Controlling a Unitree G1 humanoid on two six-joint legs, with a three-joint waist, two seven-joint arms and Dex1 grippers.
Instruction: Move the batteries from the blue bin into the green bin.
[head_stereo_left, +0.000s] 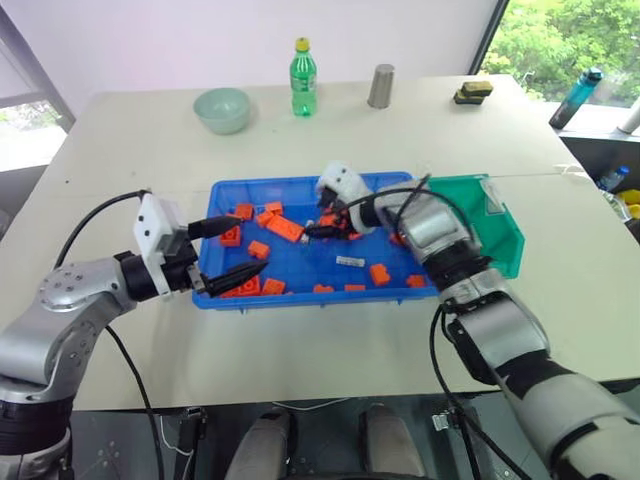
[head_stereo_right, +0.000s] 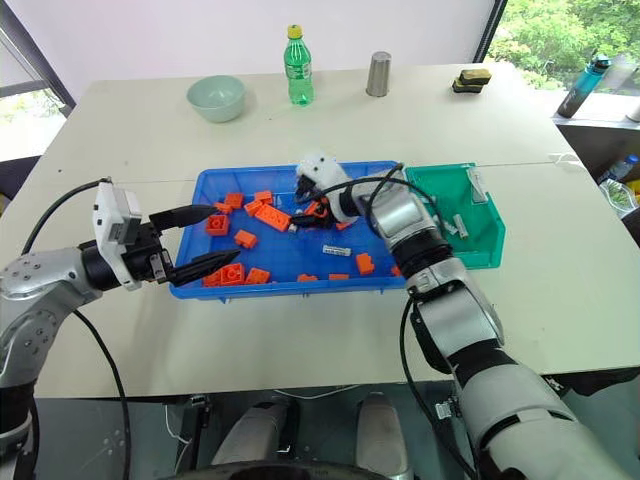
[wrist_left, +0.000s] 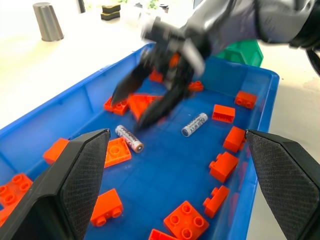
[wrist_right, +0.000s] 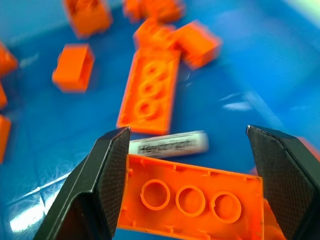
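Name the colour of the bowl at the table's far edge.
Pale green bowl; the left eye view shows it best.

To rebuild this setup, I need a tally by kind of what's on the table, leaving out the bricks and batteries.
Bins: 2, the blue bin and the green bin
Bowl: 1
Green bottle: 1
Metal cup: 1
Sponges: 2
Total: 7

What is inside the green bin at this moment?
The green bin holds at least two batteries, seen in the right eye view. The right arm covers its near corner, so more may be hidden.
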